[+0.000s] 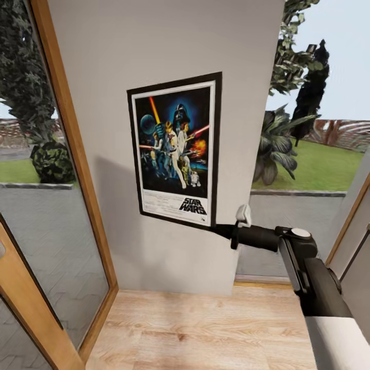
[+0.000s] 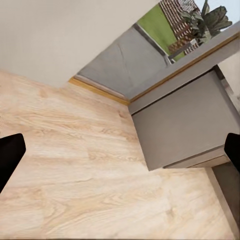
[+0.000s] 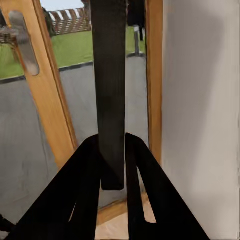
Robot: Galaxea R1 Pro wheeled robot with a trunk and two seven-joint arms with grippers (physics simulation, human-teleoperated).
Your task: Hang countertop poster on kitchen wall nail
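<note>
The poster (image 1: 174,149), Star Wars art in a thin black frame with a white border, stands upright and slightly tilted against the grey wall panel (image 1: 128,46). My right gripper (image 1: 220,229) is shut on its lower right corner, arm reaching in from the right. In the right wrist view the poster's black edge (image 3: 110,85) runs up between the two dark fingers (image 3: 85,170), close beside the wall. My left gripper (image 2: 120,155) hangs open over the wooden floor (image 2: 75,175), holding nothing.
A wood-framed glass door (image 1: 72,154) with a metal handle (image 3: 22,42) flanks the wall panel on the left. A tall window (image 1: 308,169) onto the garden is on the right. A grey cabinet (image 2: 185,125) stands on the floor near the left gripper.
</note>
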